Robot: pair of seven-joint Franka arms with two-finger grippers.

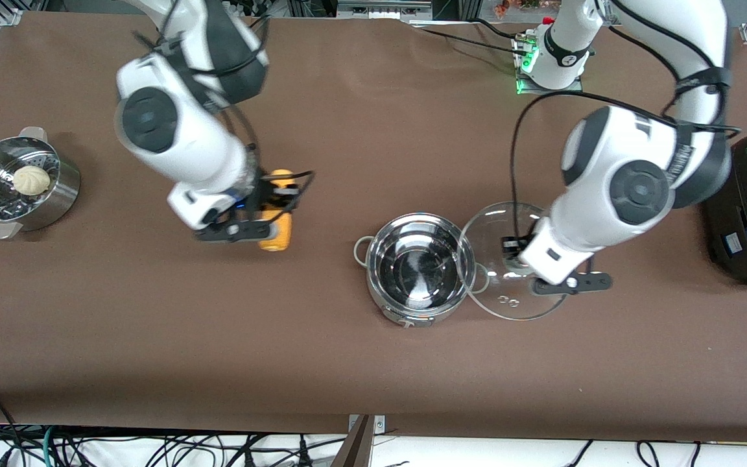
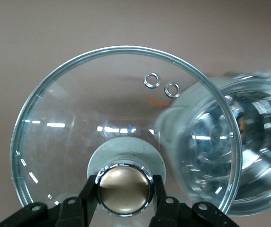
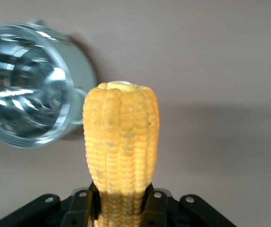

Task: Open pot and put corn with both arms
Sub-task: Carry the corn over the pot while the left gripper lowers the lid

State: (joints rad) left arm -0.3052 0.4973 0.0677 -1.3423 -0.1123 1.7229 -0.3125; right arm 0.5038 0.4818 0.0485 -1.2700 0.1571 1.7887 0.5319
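the pot [image 1: 420, 269] stands open mid-table, and the right gripper [image 1: 251, 228] hangs over bare cloth toward the right arm's end, clamped on the corn [image 1: 277, 224], so the pot lies toward the left arm's end from it. the cob's long axis runs out past the fingertips. the left gripper [image 2: 124, 191] pinches the tan knob [image 2: 124, 190] of the glass lid [image 1: 509, 259], held aside with its rim overlapping the pot's edge. the right wrist view shows the corn lengthwise with the pot off to one side; the front view half hides that grip.
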